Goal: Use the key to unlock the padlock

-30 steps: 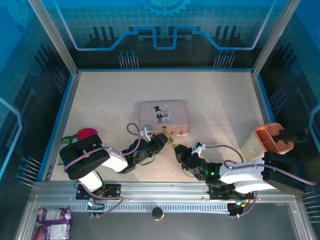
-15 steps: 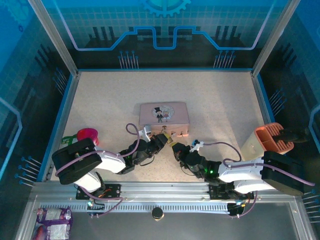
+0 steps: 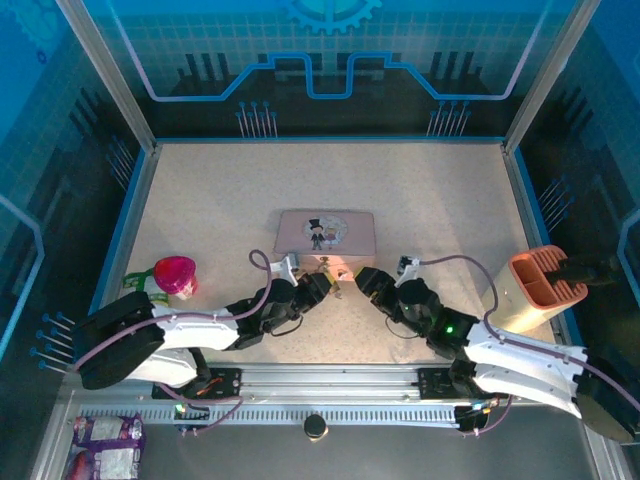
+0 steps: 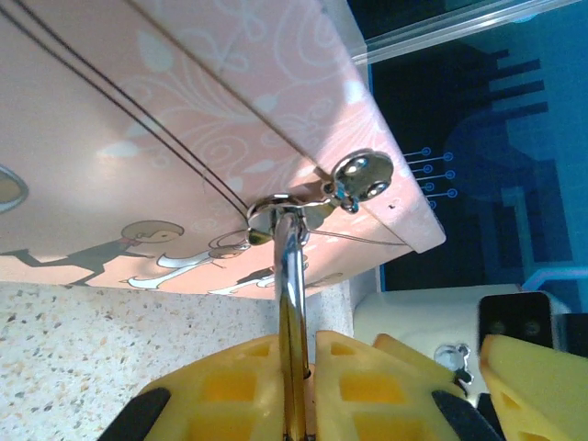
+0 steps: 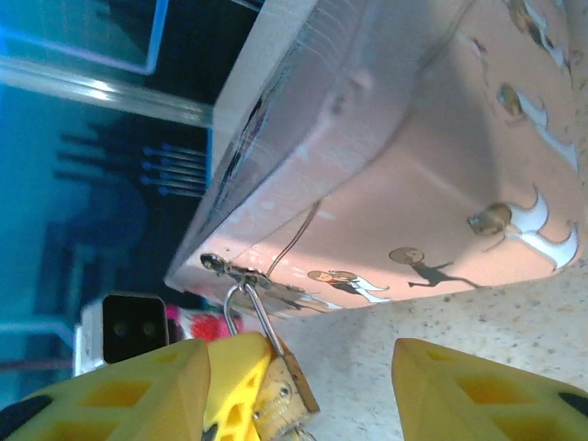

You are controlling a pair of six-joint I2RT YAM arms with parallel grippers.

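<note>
On speckled tabletop (image 3: 220, 200) amid blue panels (image 3: 400, 50), pink tin (image 3: 325, 232) with padlock (image 5: 287, 393)

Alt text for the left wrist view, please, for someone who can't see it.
The left gripper pinches the padlock by its thin silver shackle, which hooks through the metal hasp on the pink tin. The tin sits on the speckled table; a yellow finger of the right gripper shows at lower right.
</note>
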